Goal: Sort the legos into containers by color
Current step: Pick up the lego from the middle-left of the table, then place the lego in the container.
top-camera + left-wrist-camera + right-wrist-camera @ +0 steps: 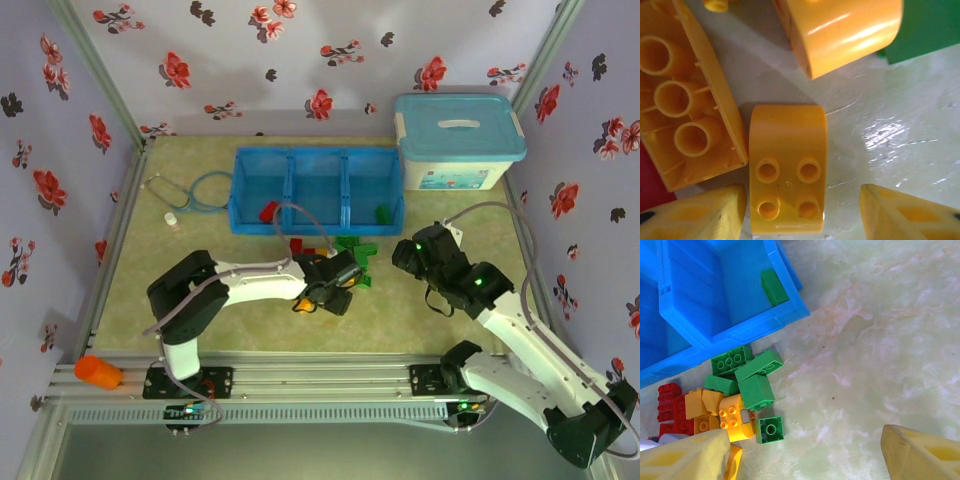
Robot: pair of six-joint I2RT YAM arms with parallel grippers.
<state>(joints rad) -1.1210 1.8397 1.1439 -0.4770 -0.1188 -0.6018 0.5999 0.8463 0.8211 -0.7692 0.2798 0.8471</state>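
The legos lie in a loose pile [335, 252] in front of the blue tray [290, 155]. One red lego [267, 211] is in the tray's left container and one green lego [383, 213] in its right container. My left gripper [325, 290] hangs low over the pile's near side. In the left wrist view it [802, 215] is open around an orange-yellow curved four-stud lego [787, 150]. The left fingertip [700, 215] is beside that lego and the right one stands apart. My right gripper [802, 460] is open over bare table, right of the green legos [755, 375].
A white bin with a light-blue lid [460, 140] stands at the back right, beside the tray. A stethoscope [195, 190] and a small white bottle [172, 220] lie left of the tray. An orange object [97, 372] rests on the front rail. Flowered walls close in three sides.
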